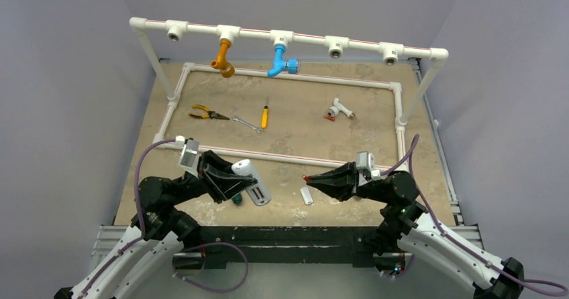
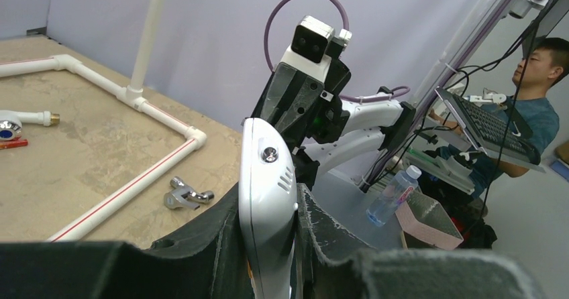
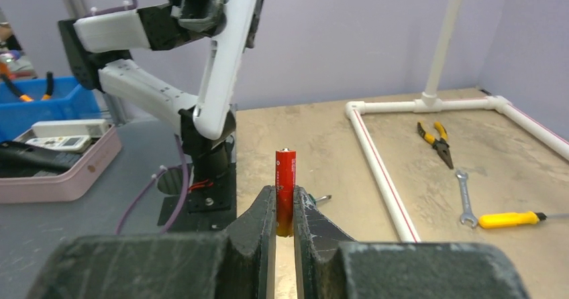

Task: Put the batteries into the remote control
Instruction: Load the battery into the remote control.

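Observation:
My left gripper [image 1: 236, 180] is shut on the white remote control [image 1: 252, 182] and holds it tilted above the table's near edge. In the left wrist view the remote [image 2: 267, 178] stands edge-on between the fingers [image 2: 322, 228]. My right gripper [image 1: 311, 178] is shut on one red-orange battery [image 1: 305, 177], with its tip pointing left toward the remote and a gap between them. In the right wrist view the battery [image 3: 284, 178] stands upright between the pads [image 3: 305, 215], and the remote [image 3: 225, 57] hangs ahead at upper left. The second battery is not in view.
A small white flat piece [image 1: 306, 195] lies on the table between the grippers. A dark green object [image 1: 237, 198] lies under the remote. A white pipe frame [image 1: 288, 157] crosses just beyond. Pliers [image 1: 204, 114], a wrench [image 1: 248, 123], a yellow screwdriver [image 1: 265, 116] and a T-fitting [image 1: 342, 109] lie farther back.

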Controlling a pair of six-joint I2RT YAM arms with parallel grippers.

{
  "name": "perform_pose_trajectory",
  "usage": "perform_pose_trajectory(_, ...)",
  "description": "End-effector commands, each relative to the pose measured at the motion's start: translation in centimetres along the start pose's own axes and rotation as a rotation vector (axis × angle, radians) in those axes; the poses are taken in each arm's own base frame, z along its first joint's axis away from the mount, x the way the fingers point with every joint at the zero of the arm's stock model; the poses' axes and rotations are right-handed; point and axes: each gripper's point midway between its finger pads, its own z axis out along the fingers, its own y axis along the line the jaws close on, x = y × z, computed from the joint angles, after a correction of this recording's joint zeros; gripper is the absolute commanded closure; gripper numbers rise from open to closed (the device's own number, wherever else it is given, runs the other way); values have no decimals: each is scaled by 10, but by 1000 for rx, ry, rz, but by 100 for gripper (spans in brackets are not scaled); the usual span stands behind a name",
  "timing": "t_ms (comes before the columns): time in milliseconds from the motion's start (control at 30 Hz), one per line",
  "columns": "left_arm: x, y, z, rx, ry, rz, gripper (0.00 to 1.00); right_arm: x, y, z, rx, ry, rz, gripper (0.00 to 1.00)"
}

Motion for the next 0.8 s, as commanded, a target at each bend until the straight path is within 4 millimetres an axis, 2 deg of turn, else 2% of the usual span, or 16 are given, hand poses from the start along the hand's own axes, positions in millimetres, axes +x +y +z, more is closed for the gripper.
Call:
perform_pose_trajectory(0,-10,2,0,-27,-39,28,100,0,-25,-1,139,4,-14,100)
perform_pose_trajectory(133,-13,11,-2,-104,-38,-7,100,2,-34,-3,193,1,-8,100)
perform_pose_trajectory(233,-23,19,-5,-196,-73,-77,100,2,-37,-5,219,5,-2,100)
perform_pose_trajectory(300,-35,10,-6,-193,-105,-111,100,3,-39,-7,233,10,-1,100)
perform_pose_trajectory(400,-39,3,-6,-175,-112,-117,100,6,-40,-9,242,14,2,100)
perform_pose_trajectory(767,-28,-18,-5,-35,-20,25,100,5,-43,-10,259,43,-9,100)
